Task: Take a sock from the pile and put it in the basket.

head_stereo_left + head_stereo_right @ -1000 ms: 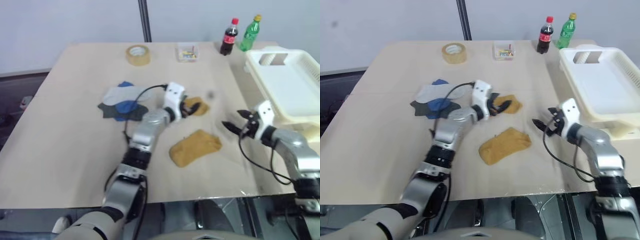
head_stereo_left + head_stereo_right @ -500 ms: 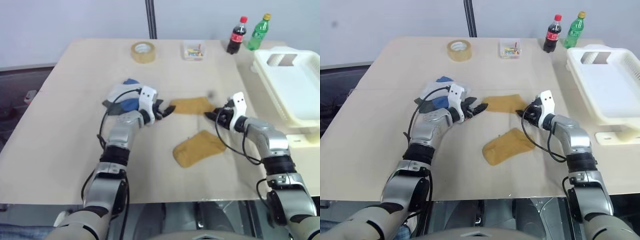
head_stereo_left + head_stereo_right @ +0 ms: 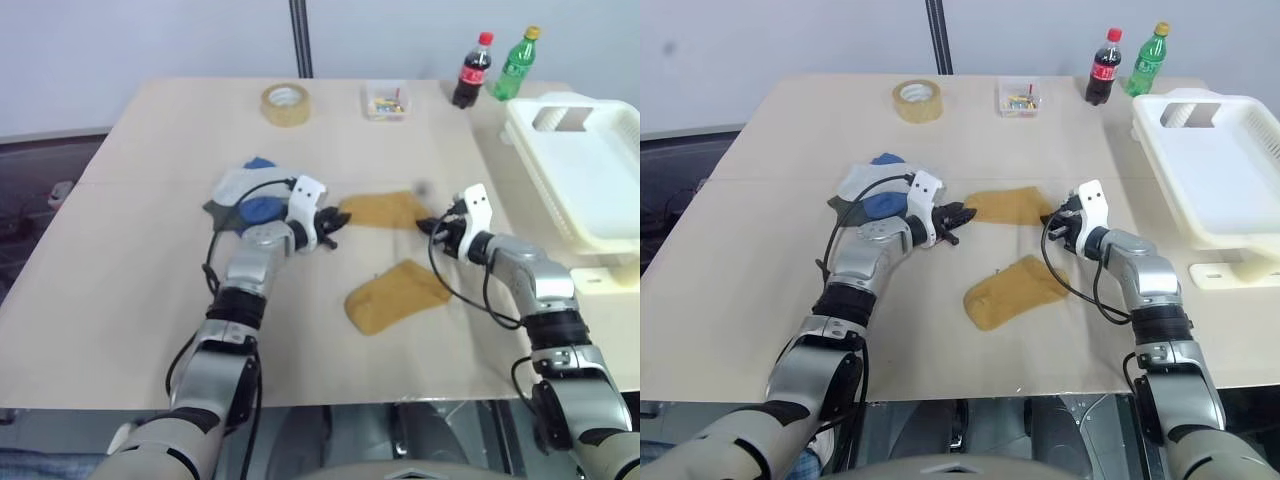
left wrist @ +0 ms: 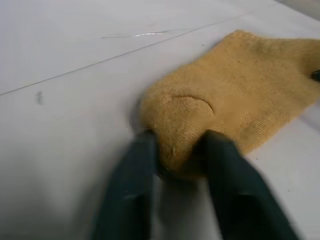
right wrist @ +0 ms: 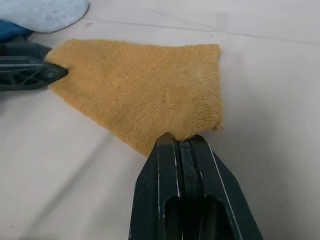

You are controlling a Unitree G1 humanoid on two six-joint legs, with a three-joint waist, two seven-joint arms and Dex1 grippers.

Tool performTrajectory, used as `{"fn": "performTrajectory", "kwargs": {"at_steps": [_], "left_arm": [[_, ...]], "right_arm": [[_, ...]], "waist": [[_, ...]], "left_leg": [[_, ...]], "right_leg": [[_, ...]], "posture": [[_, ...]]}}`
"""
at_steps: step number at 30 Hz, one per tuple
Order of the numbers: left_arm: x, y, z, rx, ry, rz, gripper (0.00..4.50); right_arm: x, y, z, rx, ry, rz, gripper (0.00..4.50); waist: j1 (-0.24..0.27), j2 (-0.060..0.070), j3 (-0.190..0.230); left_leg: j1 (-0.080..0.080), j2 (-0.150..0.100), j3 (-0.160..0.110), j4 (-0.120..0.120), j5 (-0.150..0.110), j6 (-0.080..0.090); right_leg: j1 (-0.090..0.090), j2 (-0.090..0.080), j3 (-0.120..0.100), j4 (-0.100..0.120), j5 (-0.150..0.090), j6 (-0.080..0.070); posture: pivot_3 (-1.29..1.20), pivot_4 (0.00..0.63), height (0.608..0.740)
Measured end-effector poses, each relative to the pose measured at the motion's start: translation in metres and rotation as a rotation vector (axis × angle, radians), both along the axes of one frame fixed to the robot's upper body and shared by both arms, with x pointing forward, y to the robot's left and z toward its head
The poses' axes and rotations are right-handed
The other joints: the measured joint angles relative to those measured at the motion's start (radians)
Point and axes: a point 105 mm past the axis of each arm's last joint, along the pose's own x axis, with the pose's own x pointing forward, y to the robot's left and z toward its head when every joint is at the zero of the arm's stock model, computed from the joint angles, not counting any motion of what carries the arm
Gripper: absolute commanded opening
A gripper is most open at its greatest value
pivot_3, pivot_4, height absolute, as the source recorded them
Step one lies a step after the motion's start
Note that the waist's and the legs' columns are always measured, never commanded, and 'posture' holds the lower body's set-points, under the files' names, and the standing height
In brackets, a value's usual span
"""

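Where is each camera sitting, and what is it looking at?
Head, left and right eye: look forward and down over the table, both arms, the basket.
Left wrist: looks along the left gripper, shut on the mustard sock.
Right wrist: looks along the right gripper, pinching the sock's other end.
Shared: both wrist views show that same sock; the right wrist view also shows the left gripper.

Tape roll (image 3: 285,104), clear box (image 3: 386,101), two bottles (image 3: 496,68) along table's (image 3: 120,280) far edge.

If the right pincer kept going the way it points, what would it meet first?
The mustard sock it already pinches. Past it, probably the left pincer gripping the opposite end, though depth is hard to judge.
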Motion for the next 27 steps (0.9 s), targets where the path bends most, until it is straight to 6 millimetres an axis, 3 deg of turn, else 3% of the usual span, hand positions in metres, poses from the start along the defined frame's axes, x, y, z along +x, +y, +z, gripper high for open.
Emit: {"fn": "performTrajectory", "kwargs": {"at_steps": [7, 11, 18, 22, 25, 27], "left_arm": [[-0.004, -0.005, -0.001, -0.013, -0.003, -0.017, 0.09], [-0.023, -0.011, 0.000, -0.053, 0.033, -0.069, 0.09], [-0.097, -0.015, 0.050, -0.171, 0.057, -0.214, 0.09], [-0.138, -0.017, 0.049, -0.208, 0.141, -0.251, 0.09], [-0.168, -0.019, 0.038, -0.280, 0.258, -0.259, 0.09], [-0.179, -0.022, 0.029, -0.287, 0.322, -0.254, 0.09]], "right_arm": [[-0.005, 0.004, 0.004, 0.004, -0.026, 0.028, 0.00], [-0.012, 0.009, 0.020, 0.002, -0.081, 0.056, 0.00], [-0.058, 0.006, 0.052, -0.006, -0.085, 0.145, 0.00], [-0.084, -0.004, 0.055, -0.039, -0.010, 0.178, 0.00], [-0.102, -0.020, 0.049, -0.095, 0.082, 0.168, 0.00], [-0.108, -0.020, 0.050, -0.106, 0.103, 0.170, 0.00]], "waist": [[-0.001, 0.000, 0.000], [-0.002, 0.000, 0.000], [-0.002, 0.000, 0.000], [0.000, 0.000, 0.000], [-0.001, 0.000, 0.000], [-0.005, 0.000, 0.000]], "left_leg": [[0.000, 0.000, 0.000, 0.000, 0.000, 0.000], [-0.002, 0.000, -0.001, 0.000, 0.000, 0.000], [-0.001, 0.003, -0.006, -0.001, -0.003, 0.004], [0.000, 0.001, -0.008, 0.000, -0.003, 0.004], [0.001, 0.000, -0.008, 0.001, -0.003, 0.004], [0.002, 0.000, -0.008, 0.002, -0.002, 0.004]], "right_leg": [[0.000, 0.000, 0.000, 0.000, 0.000, 0.000], [-0.002, 0.000, 0.001, 0.000, 0.000, 0.000], [-0.001, -0.001, 0.001, 0.000, 0.000, 0.000], [0.000, -0.003, -0.001, 0.003, 0.000, 0.000], [0.001, -0.002, -0.001, 0.004, 0.000, 0.000], [0.001, 0.000, 0.000, 0.005, 0.000, 0.000]], "posture": [[0.00, 0.150, 0.740], [0.00, 0.150, 0.740], [0.00, 0.150, 0.740], [0.00, 0.150, 0.740], [0.00, 0.150, 0.740], [0.00, 0.150, 0.740]]}}
